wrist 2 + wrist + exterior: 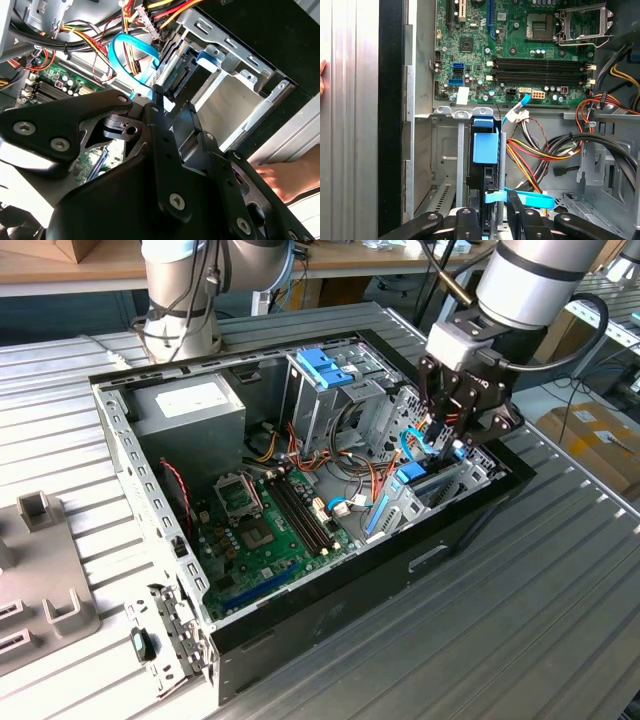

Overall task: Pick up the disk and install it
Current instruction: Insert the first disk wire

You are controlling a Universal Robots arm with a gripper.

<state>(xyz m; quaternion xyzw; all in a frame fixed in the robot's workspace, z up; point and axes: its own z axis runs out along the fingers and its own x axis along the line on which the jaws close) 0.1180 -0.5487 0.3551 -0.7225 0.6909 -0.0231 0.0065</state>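
Note:
The disk (412, 476) stands on edge in the drive bay at the corner of the open computer case (330, 612) on the exterior view's right. Its blue plastic rail (485, 147) shows between the bay's metal walls in the first wrist view, and its dark end (175, 75) appears in the second wrist view. My gripper (447, 443) hangs inside the case rim, directly over one end of the disk. The black gripper (492, 220) linkage straddles the line of the disk. A blue flat cable (530, 200) runs across close to the gripper (165, 110).
The green motherboard (260, 530) lies on the case floor. A tall metal cage with a blue top (325, 370) and a grey box with a white label (190, 405) stand at the back. Bundled wires (555, 150) lie beside the bay. A person's hand (280, 180) rests outside the case.

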